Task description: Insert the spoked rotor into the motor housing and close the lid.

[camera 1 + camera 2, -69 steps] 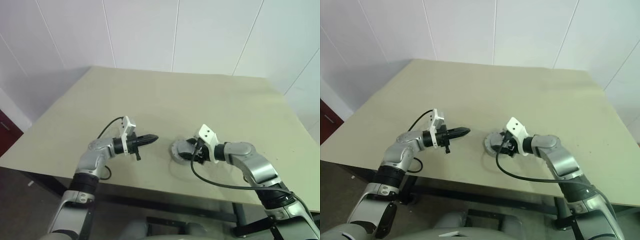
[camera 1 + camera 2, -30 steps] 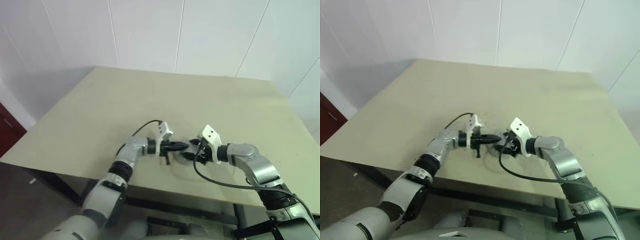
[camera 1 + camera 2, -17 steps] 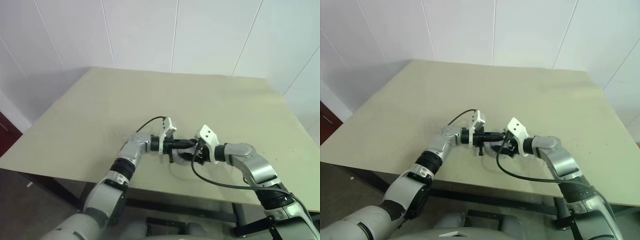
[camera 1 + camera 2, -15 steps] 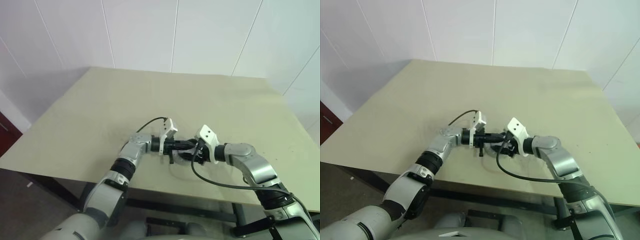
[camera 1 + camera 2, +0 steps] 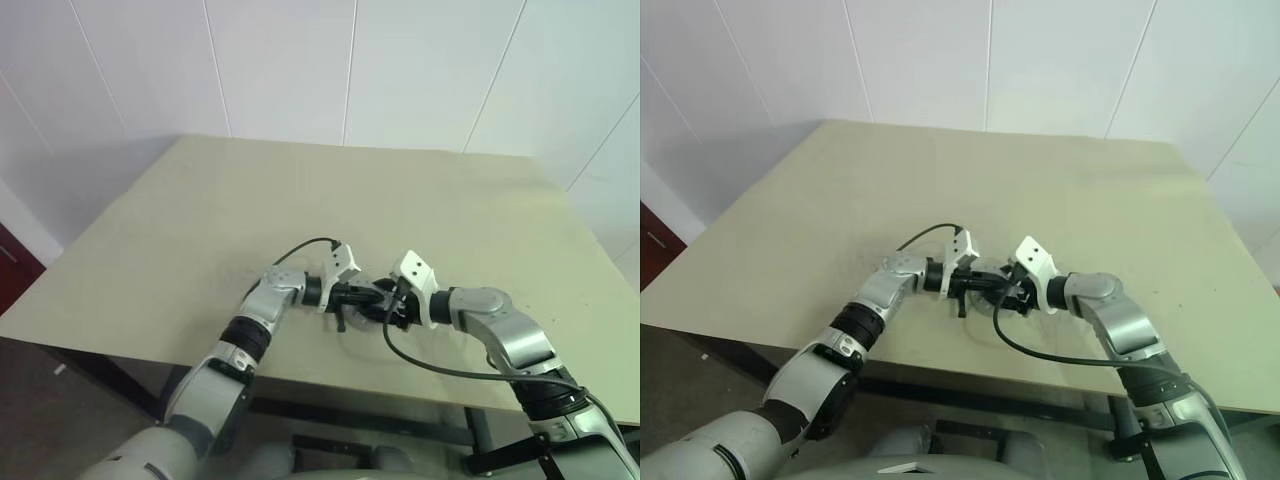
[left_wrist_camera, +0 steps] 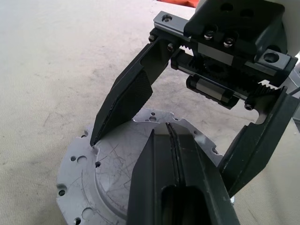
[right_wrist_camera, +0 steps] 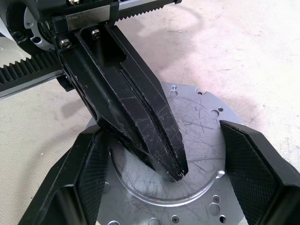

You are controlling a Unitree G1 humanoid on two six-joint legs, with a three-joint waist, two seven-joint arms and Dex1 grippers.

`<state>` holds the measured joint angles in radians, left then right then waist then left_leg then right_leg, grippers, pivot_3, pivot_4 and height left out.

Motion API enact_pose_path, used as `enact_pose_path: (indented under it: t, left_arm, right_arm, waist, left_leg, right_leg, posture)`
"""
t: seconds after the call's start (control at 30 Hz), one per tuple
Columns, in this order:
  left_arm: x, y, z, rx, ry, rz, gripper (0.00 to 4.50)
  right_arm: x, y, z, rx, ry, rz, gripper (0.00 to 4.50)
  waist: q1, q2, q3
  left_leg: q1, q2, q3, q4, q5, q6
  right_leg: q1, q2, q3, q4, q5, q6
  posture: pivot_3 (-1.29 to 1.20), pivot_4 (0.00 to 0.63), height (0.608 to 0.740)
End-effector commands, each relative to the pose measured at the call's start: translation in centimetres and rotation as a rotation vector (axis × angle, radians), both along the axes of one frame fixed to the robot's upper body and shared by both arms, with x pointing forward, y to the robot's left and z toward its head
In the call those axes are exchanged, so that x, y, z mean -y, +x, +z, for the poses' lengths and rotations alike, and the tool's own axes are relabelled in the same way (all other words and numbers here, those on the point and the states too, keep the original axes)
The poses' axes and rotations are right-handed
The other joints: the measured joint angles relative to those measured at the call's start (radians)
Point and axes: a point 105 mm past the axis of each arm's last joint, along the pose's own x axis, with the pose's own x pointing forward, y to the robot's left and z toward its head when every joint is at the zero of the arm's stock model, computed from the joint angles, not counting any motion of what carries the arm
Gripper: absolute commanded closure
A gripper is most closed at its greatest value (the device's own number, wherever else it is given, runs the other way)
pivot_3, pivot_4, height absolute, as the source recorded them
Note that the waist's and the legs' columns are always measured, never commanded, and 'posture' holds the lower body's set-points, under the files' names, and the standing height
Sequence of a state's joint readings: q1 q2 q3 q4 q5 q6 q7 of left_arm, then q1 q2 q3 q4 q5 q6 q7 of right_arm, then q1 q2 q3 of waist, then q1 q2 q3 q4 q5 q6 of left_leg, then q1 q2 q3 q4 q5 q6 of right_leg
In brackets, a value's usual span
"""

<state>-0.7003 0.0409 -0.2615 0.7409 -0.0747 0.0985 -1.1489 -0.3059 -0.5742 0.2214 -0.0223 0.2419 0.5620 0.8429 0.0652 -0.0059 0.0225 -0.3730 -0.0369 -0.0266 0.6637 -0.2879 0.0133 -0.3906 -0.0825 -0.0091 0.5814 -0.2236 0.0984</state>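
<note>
While the right gripper (image 5: 392,308) stands spread around the disc (image 7: 197,117), one finger on each side of its raised round middle, the left gripper (image 7: 176,168) is pressed together and its tip rests on top of that middle. The disc lies flat on the table (image 5: 300,200), near the front edge, directly between the two grippers.

It is a scratched silver plate with small holes around its flange. I see no windings, spokes or ribs on it, so I cannot tell for sure which part faces up. My guess is that the motor is already assembled and I am at the closing step, pushing the top down while the right side steadies it.

Next I would press straight down on the middle without tilting, while the right gripper lets go and backs off to the right. Then I would lift the left tip clear and check the seam.

No brand, label or writing is readable on the disc or on either gripper.
</note>
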Motion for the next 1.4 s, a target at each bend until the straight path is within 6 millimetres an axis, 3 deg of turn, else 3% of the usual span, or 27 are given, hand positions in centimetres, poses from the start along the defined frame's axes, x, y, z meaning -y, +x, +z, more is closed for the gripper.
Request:
enact_pose_path:
  t: [0.03, 0.13, 0.47, 0.63, 0.83, 0.97, 1.1, 1.27, 1.4]
  left_arm:
    - [-0.3, -1.0, -1.7, -0.08, 0.05, -0.021, 4.5]
    - [-0.3, -1.2, -1.7, -0.11, 0.054, -0.026, 4.5]
    - [-0.5, -1.3, -1.7, -0.132, 0.059, -0.026, 4.5]
    - [-0.6, -1.4, -1.6, -0.139, 0.054, -0.029, 4.5]
    - [-0.7, -1.6, -1.6, -0.14, 0.056, -0.034, 4.5]
    - [-0.7, -1.7, -1.6, -0.139, 0.058, -0.039, 4.5]
    - [-0.8, -1.8, -1.7, -0.139, 0.059, -0.045, 4.5]
    - [-0.9, -1.8, -1.7, -0.141, 0.059, -0.049, 4.5]
    - [-1.0, -1.8, -1.6, -0.143, 0.058, -0.05, 4.5]
  right_arm:
    - [2.3, -1.2, -3.7, -0.163, -0.077, -0.092, 0.94]
    - [2.1, -1.0, -2.8, -0.172, -0.007, -0.111, 0.03]
    - [1.3, -1.5, 0.7, -0.218, 0.202, -0.049, 0.03]
    - [1.8, -1.5, 2.3, -0.222, 0.283, -0.042, 0.03]
    - [3.7, 0.4, 4.0, -0.217, 0.408, -0.173, 0.03]
    - [5.0, 0.5, 4.1, -0.29, 0.475, -0.241, 0.03]
    - [6.2, -0.7, 3.2, -0.435, 0.506, -0.285, 0.03]
    - [5.3, -3.3, 2.6, -0.63, 0.575, -0.248, 0.03]
    - [3.8, -3.8, 2.6, -0.697, 0.659, -0.239, 0.03]
  waist:
    - [0.0, 0.0, 0.0]
    - [0.0, 0.0, 0.0]
    - [-0.001, 0.0, 0.0]
    - [-0.001, 0.0, 0.001]
    - [-0.001, 0.002, 0.002]
    - [0.0, 0.003, 0.002]
    - [0.001, 0.004, 0.001]
    - [0.0, 0.005, 0.001]
    - [-0.001, 0.006, 0.001]
  left_leg:
    - [0.0, 0.0, 0.0, 0.0, 0.0, 0.0]
    - [-0.001, 0.0, 0.0, 0.0, 0.0, 0.0]
    - [-0.002, 0.0, 0.0, -0.003, -0.001, 0.001]
    - [-0.004, 0.0, 0.0, -0.003, -0.001, 0.002]
    - [-0.006, 0.0, 0.0, -0.004, -0.001, 0.002]
    - [-0.011, 0.0, 0.0, -0.003, 0.0, 0.003]
    - [-0.018, 0.0, 0.0, -0.002, 0.001, 0.004]
    - [-0.019, -0.001, 0.001, -0.003, 0.0, 0.004]
    - [-0.018, -0.001, 0.001, -0.003, 0.0, 0.004]
  right_leg:
    - [0.0, 0.0, 0.0, 0.0, 0.0, 0.0]
    - [0.0, 0.0, 0.0, 0.0, 0.0, 0.0]
    - [-0.003, 0.0, 0.0, 0.0, 0.0, 0.0]
    - [-0.005, -0.001, 0.0, 0.0, 0.001, -0.002]
    - [-0.007, -0.001, 0.0, 0.0, 0.001, -0.002]
    - [-0.011, -0.001, 0.0, 0.001, 0.002, -0.003]
    - [-0.016, -0.002, 0.0, 0.002, 0.002, -0.004]
    - [-0.017, -0.004, 0.001, 0.002, 0.002, -0.004]
    - [-0.017, -0.004, 0.001, 0.002, 0.002, -0.004]
  posture:
    - [0.0, 0.0, 0.74]
    - [0.0, 0.0, 0.74]
    - [0.0, 0.0, 0.74]
    - [0.0, 0.0, 0.74]
    - [0.0, 0.0, 0.74]
    - [0.0, 0.0, 0.74]
    - [0.0, 0.0, 0.74]
    - [0.0, 0.0, 0.74]
    - [0.0, 0.0, 0.74]
